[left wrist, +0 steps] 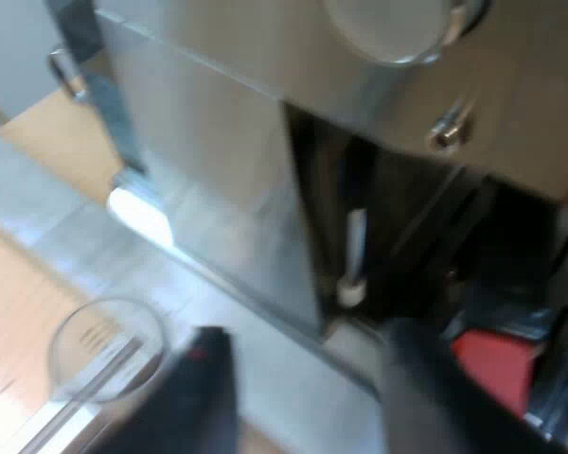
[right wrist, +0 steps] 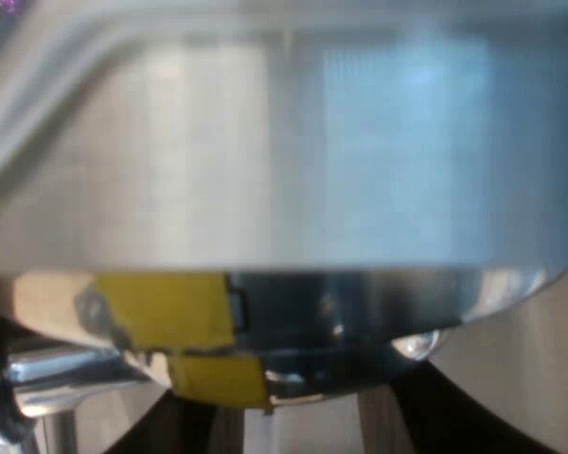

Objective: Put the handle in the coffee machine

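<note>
My left gripper (left wrist: pixel 308 407) hangs open before the espresso machine (left wrist: pixel 218 170), with nothing between its two black fingers. Past one finger, low at the machine's dark front recess, shows the red end (left wrist: pixel 497 364) of the handle, with dark shapes around it that I cannot make out. My right gripper (right wrist: pixel 303 426) is pressed very close to a broad brushed-metal body (right wrist: pixel 284 161) with a shiny curved chrome rim (right wrist: pixel 360 322) under it. Whether that metal is the holder or the machine I cannot tell.
A clear measuring glass (left wrist: pixel 104 345) stands on the pale surface near my left gripper's other finger. A steam wand with a white tip (left wrist: pixel 355 255) hangs in the machine's recess. A large round knob (left wrist: pixel 398 24) sits high on the steel front. A yellow reflection (right wrist: pixel 170 312) shows in the chrome.
</note>
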You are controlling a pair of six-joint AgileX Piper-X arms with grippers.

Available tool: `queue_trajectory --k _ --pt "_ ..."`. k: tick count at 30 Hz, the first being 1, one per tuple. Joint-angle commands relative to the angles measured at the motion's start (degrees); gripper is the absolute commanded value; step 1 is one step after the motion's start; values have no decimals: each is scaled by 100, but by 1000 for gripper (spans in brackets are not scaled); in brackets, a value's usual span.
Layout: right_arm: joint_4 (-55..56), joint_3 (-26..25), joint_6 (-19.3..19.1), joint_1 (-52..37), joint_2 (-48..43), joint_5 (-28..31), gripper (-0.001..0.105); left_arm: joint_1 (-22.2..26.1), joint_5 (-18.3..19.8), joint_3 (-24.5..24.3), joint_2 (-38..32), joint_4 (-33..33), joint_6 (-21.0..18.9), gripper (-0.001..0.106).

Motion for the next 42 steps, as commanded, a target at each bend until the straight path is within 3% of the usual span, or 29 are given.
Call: queue_trajectory --k 1,14,19,24,42 --pt "-335 -96 -33 -17 -264 -33 31 -29 -146 -34 -76 -172 -65 1" --pt "-470 -96 -33 4 -264 -22 31 -299 -682 -38 340 -350 -99 1" --pt "-607 -96 -18 4 -264 220 31 -496 -710 -38 366 -350 54 1" --pt "-726 -96 -18 4 -264 334 31 -769 -994 -38 366 -550 197 1" --pt "-1068 -96 -18 7 -264 322 31 -1017 -1119 -38 436 -613 195 1"
